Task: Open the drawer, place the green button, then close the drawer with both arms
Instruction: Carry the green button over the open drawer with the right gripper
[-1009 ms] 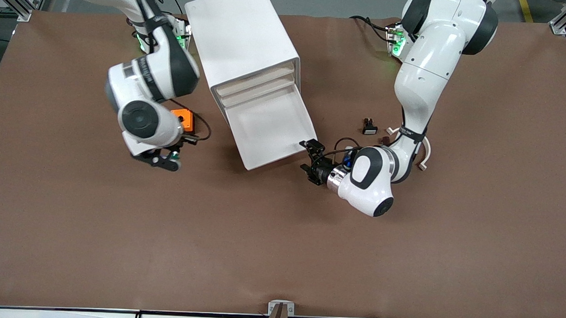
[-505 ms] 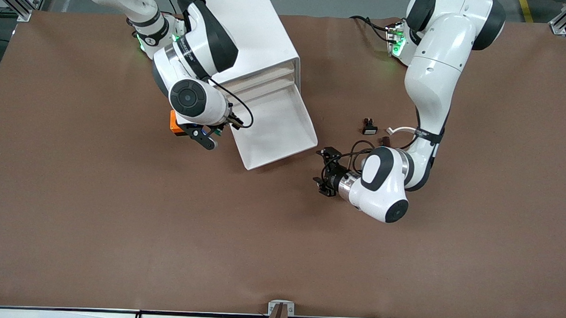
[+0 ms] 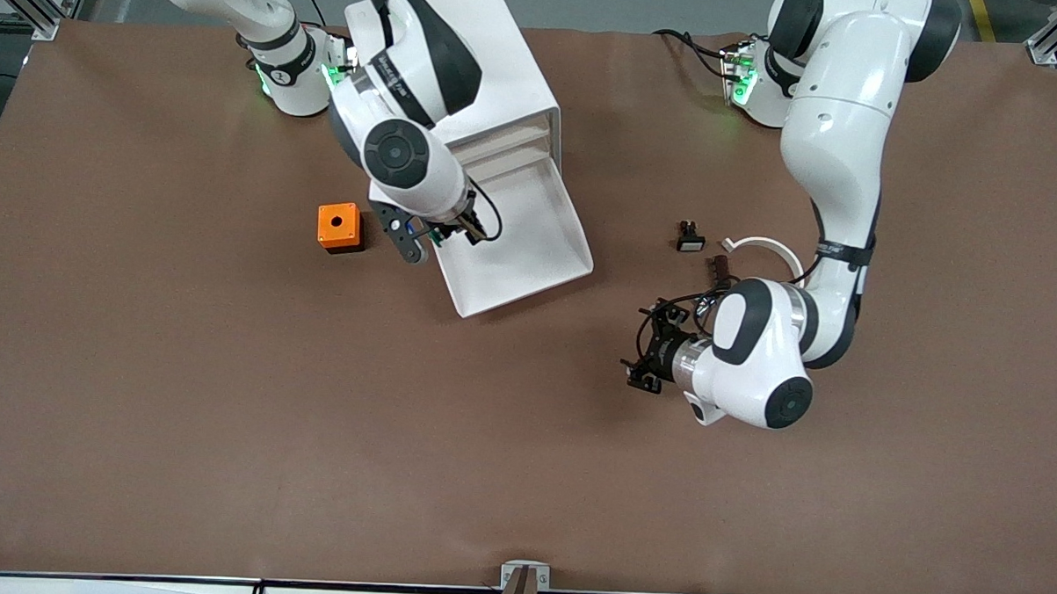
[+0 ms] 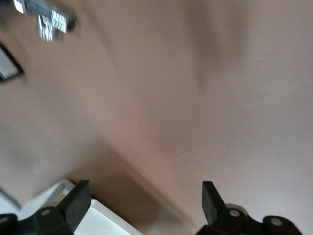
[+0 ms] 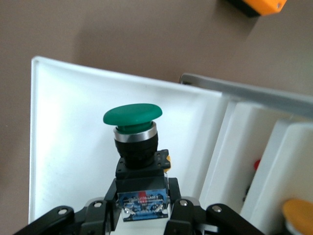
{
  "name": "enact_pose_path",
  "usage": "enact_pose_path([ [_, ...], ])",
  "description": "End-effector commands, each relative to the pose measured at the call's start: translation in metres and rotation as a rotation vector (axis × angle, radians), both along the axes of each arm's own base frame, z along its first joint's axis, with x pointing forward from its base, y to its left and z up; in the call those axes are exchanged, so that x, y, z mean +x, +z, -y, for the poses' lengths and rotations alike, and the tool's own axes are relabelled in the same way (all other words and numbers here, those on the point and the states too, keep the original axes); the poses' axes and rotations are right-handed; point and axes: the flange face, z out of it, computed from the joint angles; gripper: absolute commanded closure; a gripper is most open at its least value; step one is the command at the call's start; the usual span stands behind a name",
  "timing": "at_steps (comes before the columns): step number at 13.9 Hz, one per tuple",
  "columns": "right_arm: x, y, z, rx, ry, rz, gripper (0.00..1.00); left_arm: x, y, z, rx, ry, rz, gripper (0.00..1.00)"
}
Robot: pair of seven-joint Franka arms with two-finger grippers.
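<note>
Drawer [image 3: 517, 244] already pulled out, near the bench's robot-side edge. Right gripper [image 5: 143, 208] clamped on button [image 5: 133, 128], over the drawer's open tray. Left gripper [image 3: 645, 354] spread, empty, moving across mid-bench. Left: release, close.

Even overhead light falls on the desk [image 3: 225, 427]; soft shadows sit under both arms. The left wrist view is smeared with motion blur. The button [image 5: 133, 117] shows sharp, with mild glare on the drawer [image 5: 73, 142].
</note>
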Motion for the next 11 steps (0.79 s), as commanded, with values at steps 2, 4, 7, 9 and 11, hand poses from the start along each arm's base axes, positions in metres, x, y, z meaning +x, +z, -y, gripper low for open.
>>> enact_pose_path([
  [2,-0.009,-0.035,-0.028,-0.021,-0.084,0.010,0.76,0.003,0.056,-0.013,0.019,-0.204,0.157,0.00],
  [4,-0.013,-0.049,-0.038,-0.024,-0.088,0.018,0.76,0.004,0.062,-0.017,0.033,-0.251,0.182,0.00],
  [7,-0.013,-0.067,-0.043,-0.024,-0.089,0.024,0.76,0.004,0.092,-0.025,0.088,-0.361,0.255,0.00],
  [9,-0.012,-0.075,-0.045,-0.024,-0.092,0.025,0.76,0.004,0.106,-0.031,0.099,-0.472,0.302,0.00],
  [11,-0.012,-0.081,-0.046,-0.026,-0.091,0.027,0.76,0.004,0.116,-0.035,0.106,-0.489,0.315,0.00],
])
